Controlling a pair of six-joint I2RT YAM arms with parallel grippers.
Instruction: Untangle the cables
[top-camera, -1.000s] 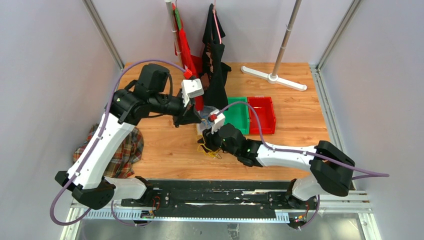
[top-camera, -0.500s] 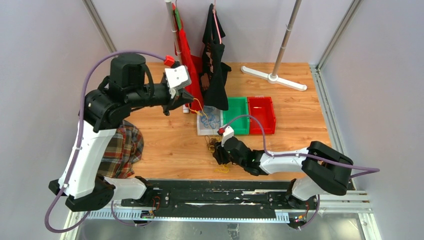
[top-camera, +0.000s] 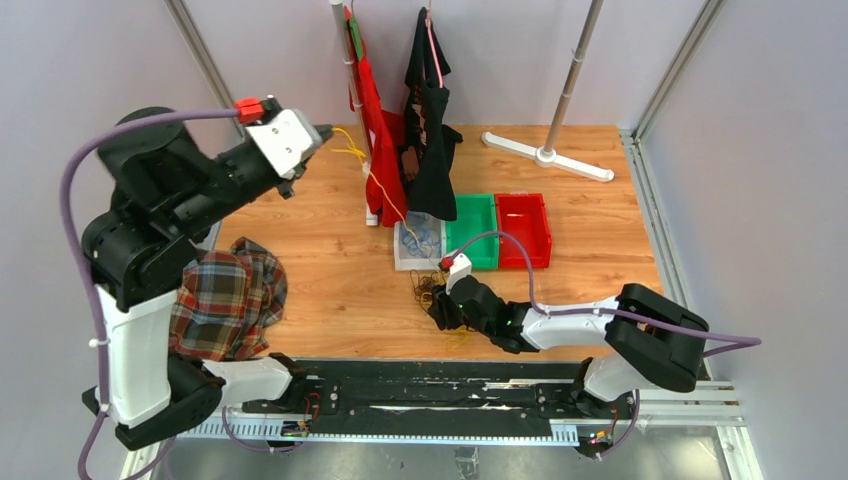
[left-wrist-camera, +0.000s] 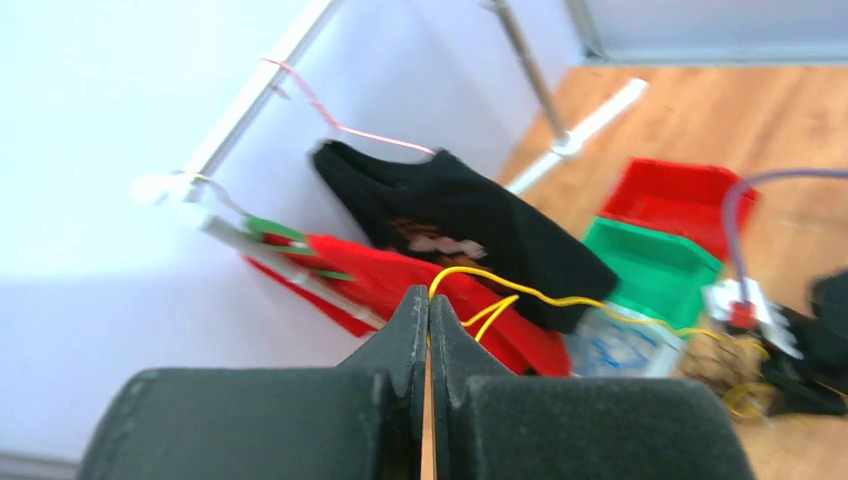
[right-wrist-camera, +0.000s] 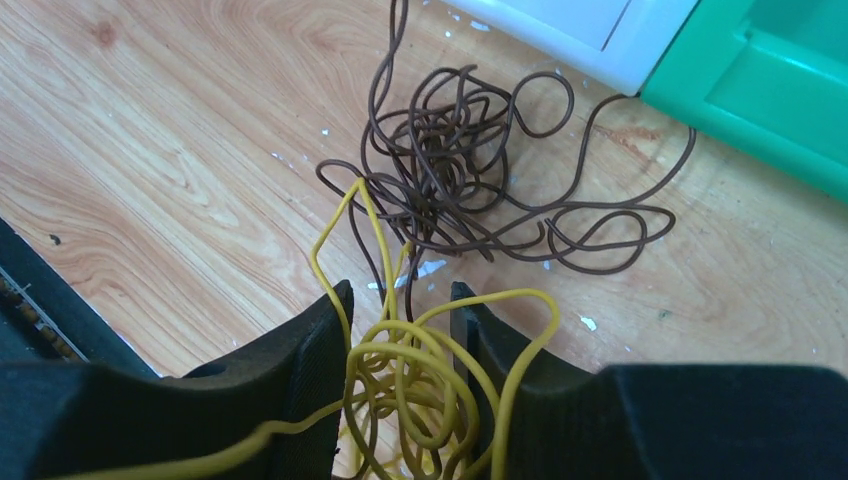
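**Left arm.** The arm is reared high over the far left of the table (top-camera: 330, 290), with its forearm angled toward the hanging red garment (top-camera: 372, 100). A plaid cloth (top-camera: 230, 300) lies below it at the table's left edge. The left pincer (top-camera: 322, 130) is shown pressed together in the left wrist view (left-wrist-camera: 428, 300), pinching the yellow cable (left-wrist-camera: 556, 299) at its very tip. From there the cable is drawn out in one thin line. It slants down past the red garment and over a white tray (top-camera: 402, 264) toward the right pincer.

**Centre.** A blue cable (top-camera: 422, 238) is seen coiled inside the white tray, which touches a green bin (top-camera: 472, 200).

**Right arm.** The arm is laid low and stretched leftward across the near part of the table, its right pincer (top-camera: 438, 305) pointed at the tangle just in front of the tray. In the right wrist view the right pincer (right-wrist-camera: 400, 300) is closed in on a bunch of yellow loops, with a narrow gap left between the fingers (right-wrist-camera: 310, 350). The brown cable (right-wrist-camera: 455, 150) lies just beyond the fingertips as a loose knot on the table. It is crossed by one yellow loop, and a brown strand is led up to the tray corner.
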